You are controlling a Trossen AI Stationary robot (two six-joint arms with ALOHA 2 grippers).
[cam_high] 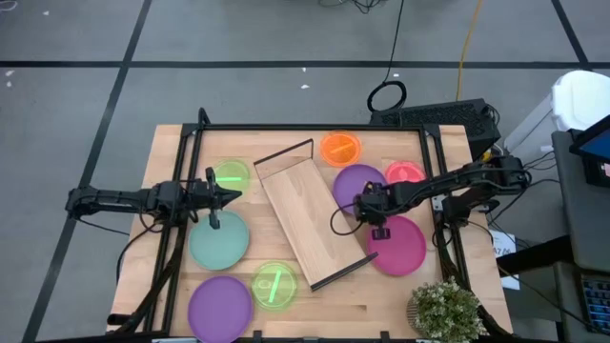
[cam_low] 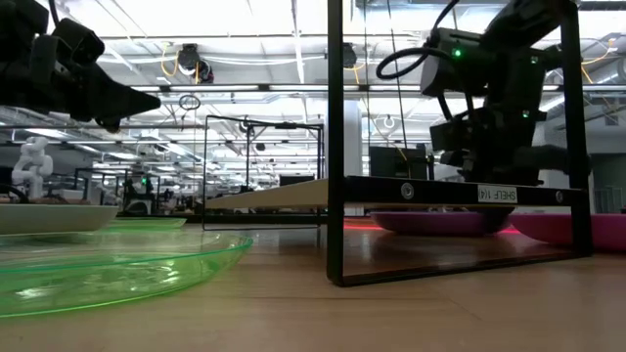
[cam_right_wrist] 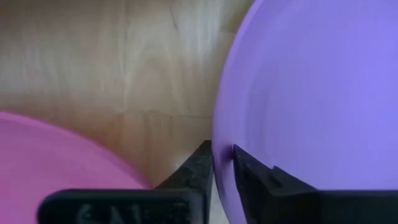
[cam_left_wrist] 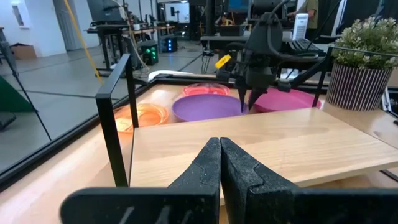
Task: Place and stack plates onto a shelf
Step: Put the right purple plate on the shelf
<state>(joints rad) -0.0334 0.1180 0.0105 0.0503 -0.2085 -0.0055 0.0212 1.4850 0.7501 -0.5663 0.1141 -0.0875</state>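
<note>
The shelf (cam_high: 307,211) lies diagonally between both grippers; right gripper (cam_high: 363,211) fingers pinch the purple plate (cam_high: 359,181) rim, left gripper (cam_high: 232,196) fingers together.

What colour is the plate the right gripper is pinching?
Purple; the large round plastic plate shows best in the right wrist view.

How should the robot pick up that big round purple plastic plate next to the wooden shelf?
Probably by its thin rim, on the edge nearest the magenta plate. The big round purple plastic plate lies flat on the table, so only its raised lip gives fingers something to pinch. The right gripper already has a finger on either side of that rim, coming from above. The wooden shelf crowds the other side.
</note>
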